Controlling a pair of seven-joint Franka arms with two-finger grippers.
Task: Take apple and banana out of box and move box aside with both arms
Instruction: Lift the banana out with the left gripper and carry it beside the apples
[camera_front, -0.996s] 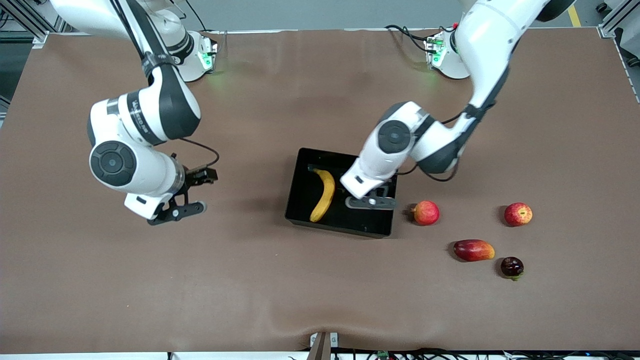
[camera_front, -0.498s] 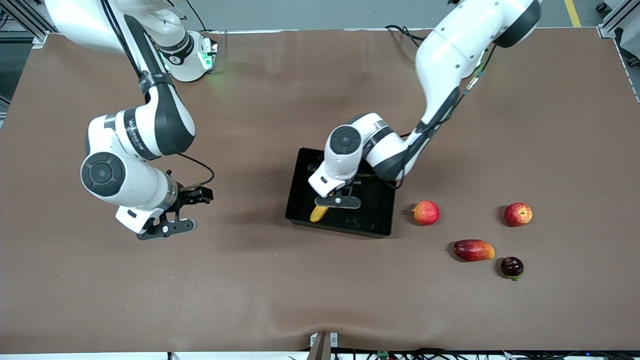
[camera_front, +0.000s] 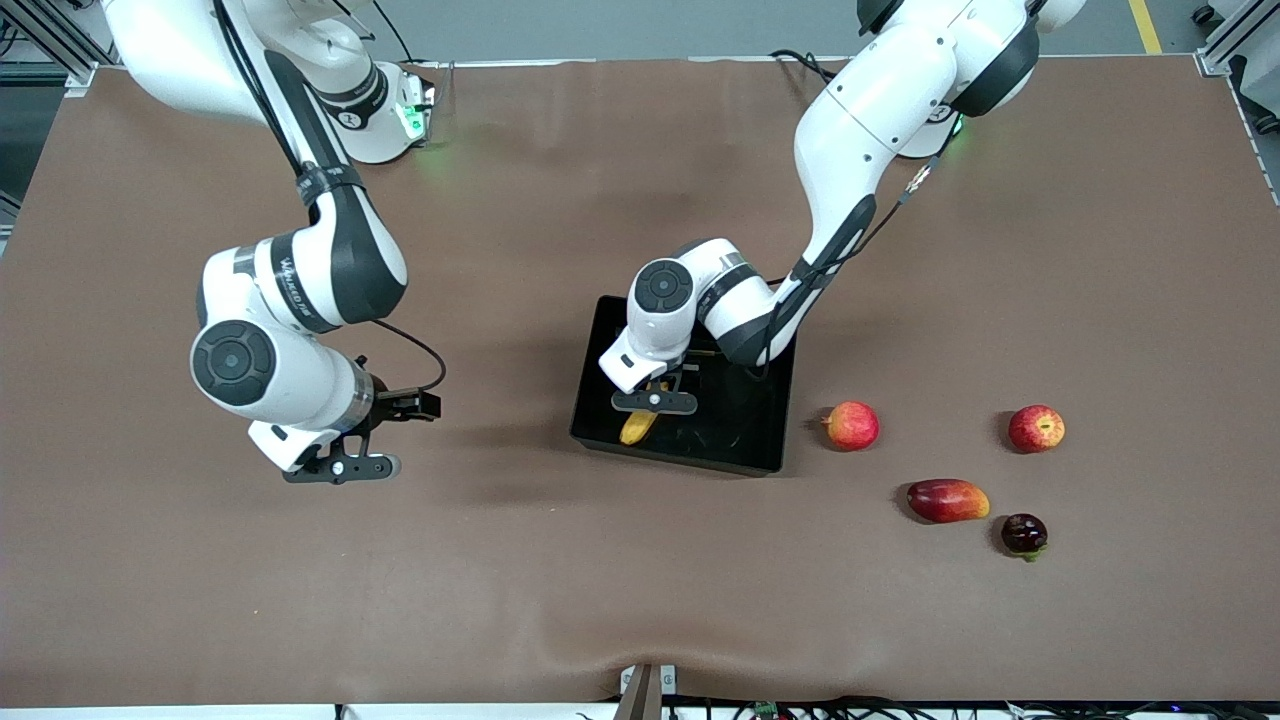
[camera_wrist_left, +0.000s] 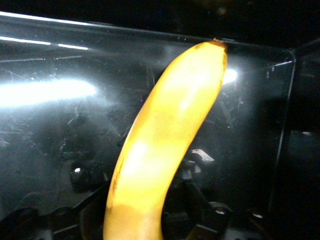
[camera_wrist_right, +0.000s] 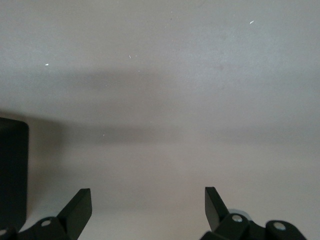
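Note:
The yellow banana lies in the glossy black box at mid-table. My left gripper is down inside the box, open, with a finger on each side of the banana. In the left wrist view the banana fills the space between the fingers of the left gripper, over the box floor. The red apple with yellowish streaks sits on the table toward the left arm's end. My right gripper is open and empty over bare table; its wrist view shows it and a box corner.
A pinkish-red round fruit with a nub sits beside the box. A red-yellow oval fruit and a small dark fruit lie nearer the front camera than the apple. Brown cloth covers the table.
My left gripper has moved across the box from its left-arm end to over the banana and come down around it. My right gripper has shifted slightly over the bare table.

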